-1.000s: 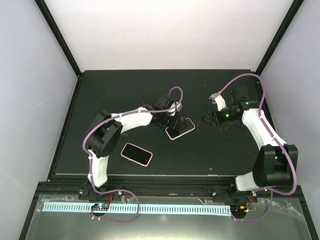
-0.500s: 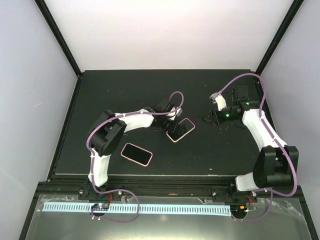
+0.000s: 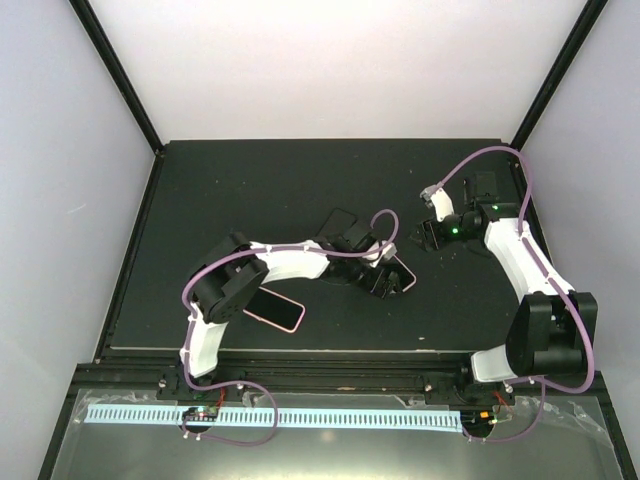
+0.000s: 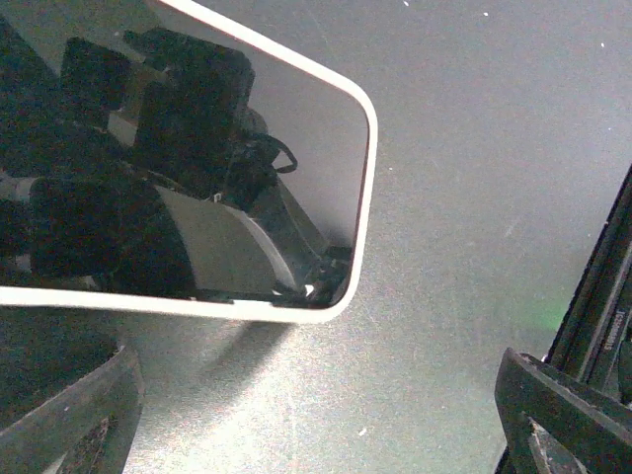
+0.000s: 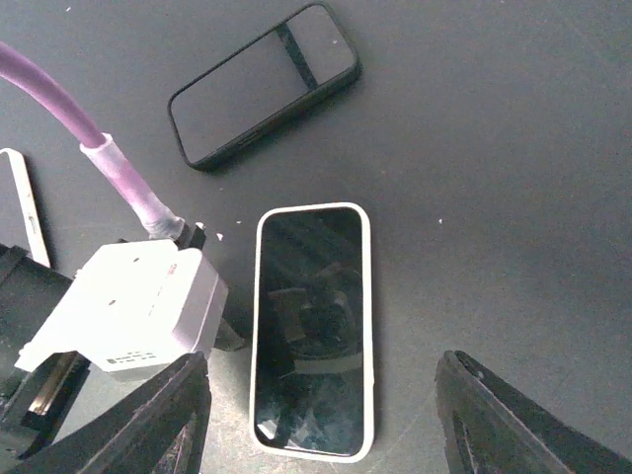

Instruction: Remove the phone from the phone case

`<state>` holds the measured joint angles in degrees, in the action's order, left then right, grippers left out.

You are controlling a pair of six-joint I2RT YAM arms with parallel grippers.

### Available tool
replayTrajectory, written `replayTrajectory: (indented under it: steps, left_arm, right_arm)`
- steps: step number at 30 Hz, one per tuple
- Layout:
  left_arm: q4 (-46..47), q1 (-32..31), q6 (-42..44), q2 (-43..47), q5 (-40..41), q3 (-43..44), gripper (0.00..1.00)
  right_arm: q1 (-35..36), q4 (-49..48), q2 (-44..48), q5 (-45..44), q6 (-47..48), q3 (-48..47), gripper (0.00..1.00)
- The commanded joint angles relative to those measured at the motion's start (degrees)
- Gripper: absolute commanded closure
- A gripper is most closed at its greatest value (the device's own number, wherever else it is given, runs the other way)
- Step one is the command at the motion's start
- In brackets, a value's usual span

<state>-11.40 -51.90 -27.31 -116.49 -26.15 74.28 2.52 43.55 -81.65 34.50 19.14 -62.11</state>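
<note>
A phone in a whitish case [image 5: 312, 331] lies flat, screen up, on the dark table. It fills the upper left of the left wrist view [image 4: 197, 168] and shows only partly in the top view [image 3: 404, 272], under my left gripper. My left gripper [image 3: 388, 280] is open and hovers low over the phone's corner; its fingers [image 4: 563, 415] are apart and hold nothing. My right gripper [image 3: 425, 235] is open and empty, with its fingers [image 5: 523, 425] spread above the phone's near end.
A black phone or case [image 3: 336, 218] lies behind the left arm and also shows in the right wrist view [image 5: 265, 81]. A second phone with a pink rim [image 3: 272, 308] lies at the front left. The left wrist's white camera block [image 5: 128, 306] and purple cable [image 5: 59, 99] sit beside the cased phone.
My left gripper has swung right and toward the front, and the cased phone has slid with it. The black phone behind the arm has come into sight. The right arm has barely moved.
</note>
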Motion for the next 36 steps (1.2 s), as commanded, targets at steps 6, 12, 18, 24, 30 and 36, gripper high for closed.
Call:
replayTrajectory:
  steps: [6, 12, 18, 24, 30, 36]
  left_arm:
    - [-3.13, 2.31, 3.50, 14.80, 7.70, -9.50, 0.01]
    - [-6.33, 3.27, 3.92, 26.79, 15.85, -17.45, 0.01]
    - [-7.12, 4.18, -3.16, 33.94, 26.67, -23.20, 0.01]
    - [-5.74, 4.78, -3.73, 34.26, 26.97, -23.26, 0.01]
    - [-6.81, 4.79, -3.63, 31.09, 25.52, -21.40, 0.01]
    - [-6.44, 4.96, -3.64, 32.22, 26.82, -22.03, 0.01]
  right_arm:
    - [4.09, 4.50, -3.09, -10.44, 7.98, -1.08, 0.24]
    - [15.53, 5.26, -7.24, -23.54, 6.43, -0.14, 0.00]
    - [20.46, 3.81, -12.18, -30.38, -1.49, -1.22, 0.00]
    - [23.72, 2.30, -13.85, -34.33, -4.01, 0.60, 0.00]
    - [24.19, 2.59, -17.74, -32.69, -3.43, -0.16, 0.00]
    - [24.42, 1.45, -20.53, -32.55, -5.76, -0.82, 0.00]
